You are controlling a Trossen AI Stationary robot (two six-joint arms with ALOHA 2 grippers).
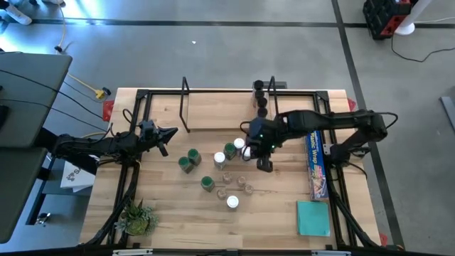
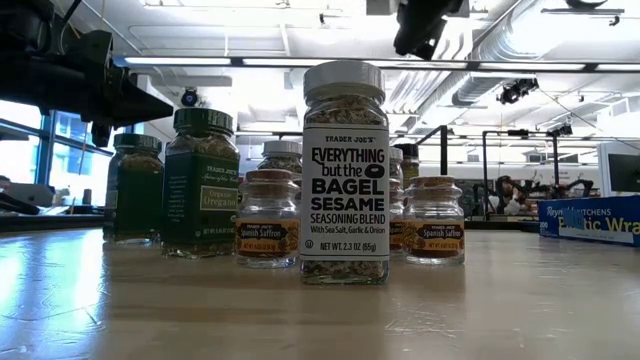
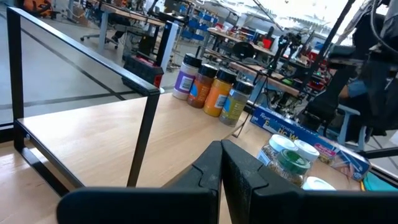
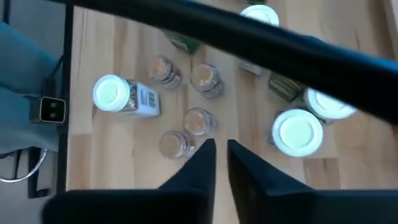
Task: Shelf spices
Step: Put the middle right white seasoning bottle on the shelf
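Note:
The shelf (image 1: 220,108) is a light-wood plank at the table's far side with a black hoop at each end. Several jars (image 1: 261,99) stand on its right end and also show in the left wrist view (image 3: 211,90). More spice jars stand on the table's middle: green-lidded ones (image 1: 189,158), white-lidded ones (image 1: 239,144) and small clear ones (image 4: 198,121). A white-lidded seasoning jar (image 2: 345,170) stands nearest the front edge. My left gripper (image 1: 169,134) hovers shut and empty left of the jars. My right gripper (image 4: 220,152) hangs shut and empty above the small jars, pointing down.
A long blue plastic-wrap box (image 1: 316,163) lies at the table's right, with a teal square (image 1: 313,217) nearer the front. A small green plant (image 1: 138,217) sits at the front left corner. A black frame (image 1: 142,96) borders the table.

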